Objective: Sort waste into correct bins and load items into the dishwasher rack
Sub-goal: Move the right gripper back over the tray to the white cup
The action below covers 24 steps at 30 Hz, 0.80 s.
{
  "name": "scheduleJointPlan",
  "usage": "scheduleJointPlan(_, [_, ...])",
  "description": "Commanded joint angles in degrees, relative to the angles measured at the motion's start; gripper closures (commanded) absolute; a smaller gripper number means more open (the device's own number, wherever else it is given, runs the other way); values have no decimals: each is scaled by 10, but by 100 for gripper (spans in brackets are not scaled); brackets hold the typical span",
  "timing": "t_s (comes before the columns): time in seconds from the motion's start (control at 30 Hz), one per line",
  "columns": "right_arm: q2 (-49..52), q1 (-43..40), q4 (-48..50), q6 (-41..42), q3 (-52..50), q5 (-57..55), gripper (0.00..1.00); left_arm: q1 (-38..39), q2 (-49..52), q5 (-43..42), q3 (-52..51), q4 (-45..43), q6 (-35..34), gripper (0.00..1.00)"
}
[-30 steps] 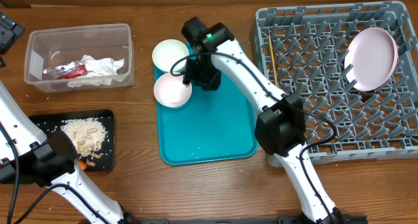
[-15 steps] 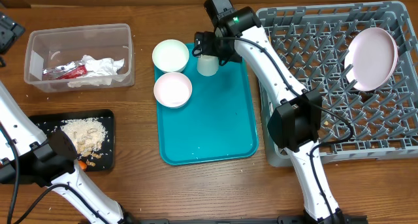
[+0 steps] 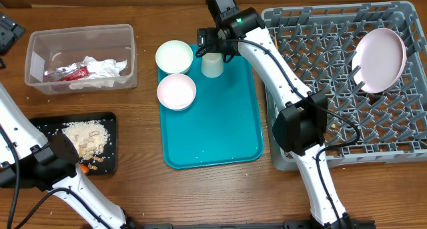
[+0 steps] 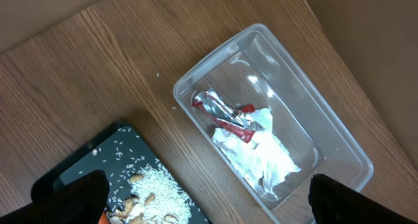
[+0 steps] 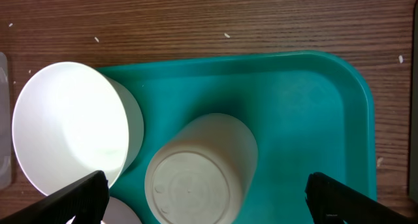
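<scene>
Right gripper [image 3: 212, 45] has swung away from the bowls [image 3: 176, 91]; its jaws are spread wide and empty. The cup [image 5: 199, 168] sits inverted on the tray [image 3: 213, 129], directly beneath, between the fingers. Light, stiff, slick: pinch its sides.

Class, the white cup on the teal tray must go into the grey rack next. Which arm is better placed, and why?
Right. The right gripper hangs open directly over the cup, near the rack. The left gripper is far off by the clear tub.
</scene>
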State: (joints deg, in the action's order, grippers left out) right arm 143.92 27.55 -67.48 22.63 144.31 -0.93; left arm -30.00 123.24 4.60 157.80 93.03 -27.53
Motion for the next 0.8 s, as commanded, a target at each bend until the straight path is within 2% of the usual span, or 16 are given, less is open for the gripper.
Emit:
scheduleJointPlan(0.0, [17,7,10,-4,11,-7,0,4,5,4,1,-1,-8,0])
scheduleJointPlan(0.5, [48,13,-2,-4,11,-4,0,4,5,5,1,-1,-8,0])
scheduleJointPlan(0.57, [48,13,-5,-4,11,-9,3,4,5,4,1,-1,-8,0])
scheduleJointPlan(0.67, [48,13,-29,-3,11,-40,16,4,5,4,1,-1,-8,0])
scheduleJointPlan(0.77, [48,8,-52,-3,11,-42,20,4,5,4,1,-1,-8,0])
